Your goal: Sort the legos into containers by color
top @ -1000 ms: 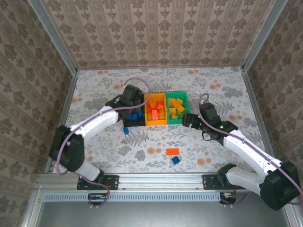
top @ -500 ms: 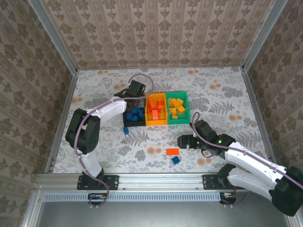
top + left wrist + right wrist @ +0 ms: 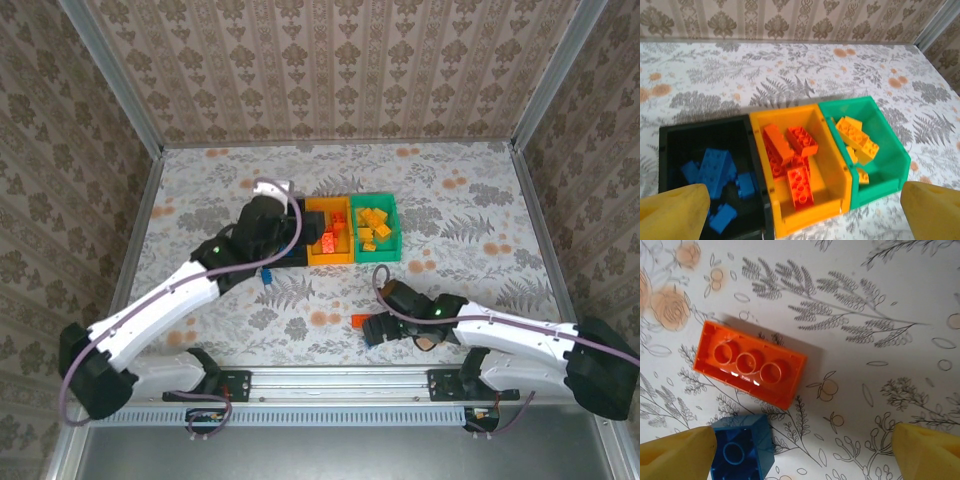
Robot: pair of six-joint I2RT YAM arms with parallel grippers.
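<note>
Both arms have moved: the right tool (image 3: 802, 452) went from beside the green bin (image 3: 890, 150) down to the loose legos by the near edge of the bench (image 3: 480, 190), and the left tool (image 3: 803, 212) has spread wide.

Three bins sit touching in a row at the middle of the bench: black bin (image 3: 705, 130), orange bin (image 3: 832, 165), green bin, with lots of flowery bench out to the far edge and both side edges. About five blue legos lie in the black one, about four red-orange in the orange one, about four yellow in the green one. Three lie loose: an orange brick (image 3: 752, 365) and a blue brick (image 3: 742, 452) under the right tool, and a second blue brick (image 3: 267, 275) by the black bin's near side. The right tool is spread and holds nothing. The left tool hangs over the bins and holds nothing. The left arm (image 3: 170, 300) slants up from the near left corner. The right arm (image 3: 510, 335) lies low along the near edge.
</note>
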